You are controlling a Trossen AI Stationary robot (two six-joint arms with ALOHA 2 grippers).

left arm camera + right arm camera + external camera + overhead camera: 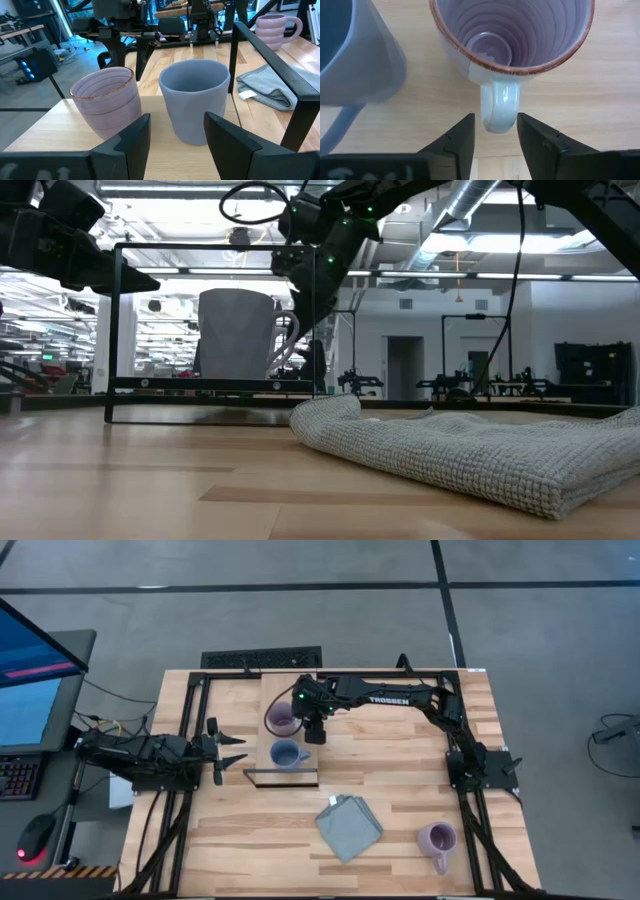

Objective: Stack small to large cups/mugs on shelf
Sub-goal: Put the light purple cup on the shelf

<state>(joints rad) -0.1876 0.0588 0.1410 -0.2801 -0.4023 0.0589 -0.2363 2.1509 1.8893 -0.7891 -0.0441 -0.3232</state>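
Note:
On the shelf [300,700] a lilac mug [281,720] and a dusty blue mug [288,754] stand upright side by side on their bases. A second lilac mug [437,840] stands on the tabletop near the near right corner. My right gripper [315,733] hangs over the shelf, pointing down. In its wrist view it is open [495,117], with its fingers on either side of the lilac mug's handle [499,107] and a slim gap showing. My left gripper [238,752] is open at the shelf's left side, level, facing the blue mug [195,100].
A folded grey-blue cloth [349,827] lies on the tabletop between the shelf and the second lilac mug. A thin black frame [115,330] borders the shelf's near end. Monitors and a keyboard stand beyond the table's left edge.

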